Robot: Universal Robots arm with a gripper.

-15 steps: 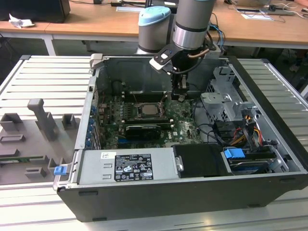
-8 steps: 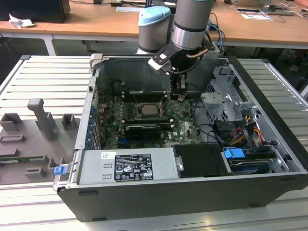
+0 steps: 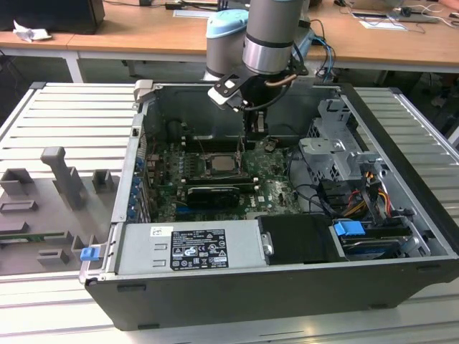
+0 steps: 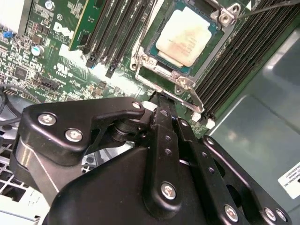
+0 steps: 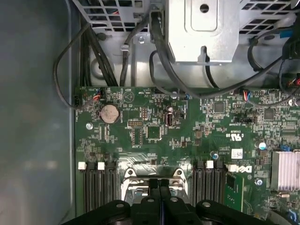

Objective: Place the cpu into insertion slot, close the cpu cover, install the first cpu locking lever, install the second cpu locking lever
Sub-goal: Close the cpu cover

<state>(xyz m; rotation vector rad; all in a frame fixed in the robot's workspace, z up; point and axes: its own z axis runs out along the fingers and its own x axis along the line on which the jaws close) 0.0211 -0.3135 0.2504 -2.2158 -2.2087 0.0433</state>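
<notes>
Plainly the cpu [image 4: 187, 37] lies flat in the insertion slot [image 4: 201, 63], pale face up beside the cpu cover [image 4: 161, 71], which still looks raised. In the exterior view the end effector [image 3: 252, 136], fingers pressed together on nothing visible, hangs just beside the socket. The chip lies between seven and eight o'clock from its tip, and the fingers' long axis points at the socket's near edge. A white printed label [image 3: 188, 248] sits on the power supply [image 3: 143, 251], and the motherboard [image 5: 150, 136] carries white lettering.
</notes>
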